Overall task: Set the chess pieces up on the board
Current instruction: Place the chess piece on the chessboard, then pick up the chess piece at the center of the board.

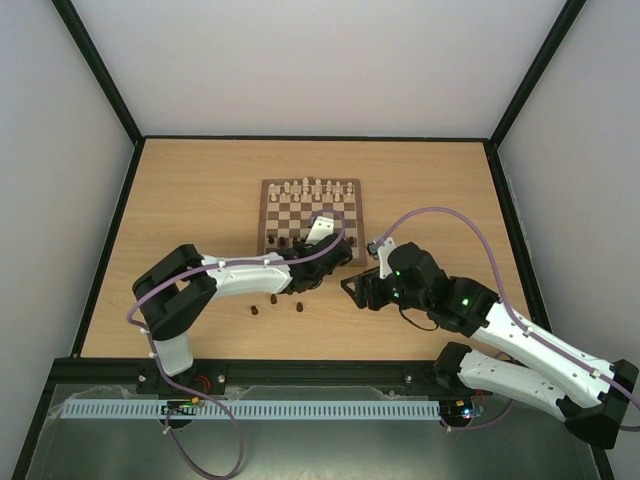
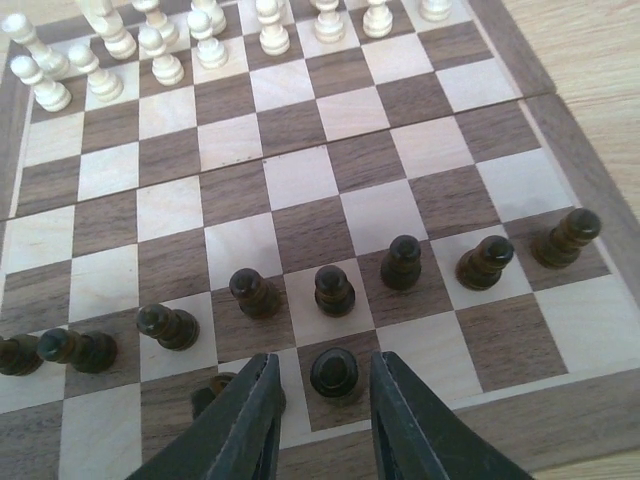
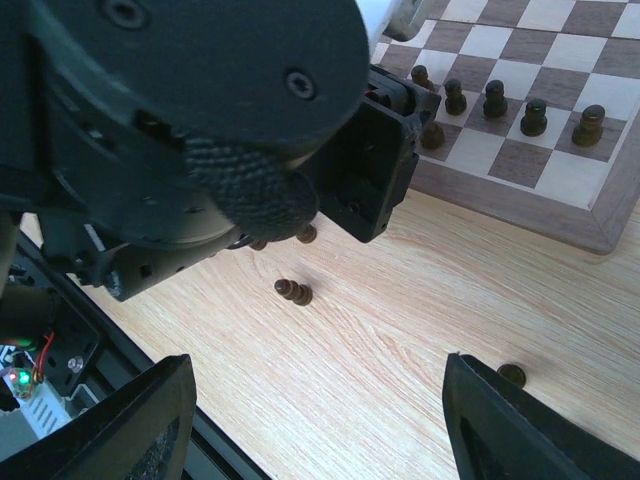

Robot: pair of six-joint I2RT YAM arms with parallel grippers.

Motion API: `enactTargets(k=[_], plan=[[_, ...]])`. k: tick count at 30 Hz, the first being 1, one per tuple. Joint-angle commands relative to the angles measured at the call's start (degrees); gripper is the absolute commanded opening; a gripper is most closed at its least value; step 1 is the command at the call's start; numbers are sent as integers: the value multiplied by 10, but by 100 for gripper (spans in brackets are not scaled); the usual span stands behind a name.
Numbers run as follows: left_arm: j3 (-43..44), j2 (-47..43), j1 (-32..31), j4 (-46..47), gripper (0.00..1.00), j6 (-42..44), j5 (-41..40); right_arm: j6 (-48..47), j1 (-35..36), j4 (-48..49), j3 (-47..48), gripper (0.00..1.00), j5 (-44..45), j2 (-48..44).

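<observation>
Left pincer (image 2: 327,365) slightly parted low over the near edge of the board (image 2: 300,175), fingers (image 2: 240,420) either side of one dark piece (image 2: 335,372) that stands on a dark square in the nearest row, small gap each side. Right pincer (image 3: 318,365) spread wide, nothing in it, over the counter (image 3: 400,300) just off the board's near right corner; cream pieces (image 1: 315,188) lined up at the far end; dark pieces (image 2: 402,262) in a ragged row one rank up, some tilted; four loose pieces (image 1: 273,299) on the counter near the board's front edge.
</observation>
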Motion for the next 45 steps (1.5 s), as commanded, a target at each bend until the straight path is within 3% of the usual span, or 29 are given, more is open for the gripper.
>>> enactTargets(k=[1,9,15,21,24,29,34,45], plan=[[7,-35,-14,-23,30,-9,-27,-4,3,-2,-6,69,-3,-9],[40,-77,-39,-53,33,-9,-26,-3,4,-3,-6,69,2,-15],[47,-166,-42,-107,46,-20,-29,-1,4,-3,-7,69,5,-17],[3,-321,-41,-188,73,-56,-15,-2,4,-4,-7,69,0,3],[-40,-409,-41,-208,99,-81,10,-4,4,-2,-5,69,-6,21],[-97,-525,-41,-241,100,-123,62,-7,3,-7,3,77,-17,60],[-151,-609,-42,-244,100,-145,131,-2,5,-12,3,99,-25,65],[-209,-728,-42,-264,99,-153,151,32,5,34,-25,99,-53,79]])
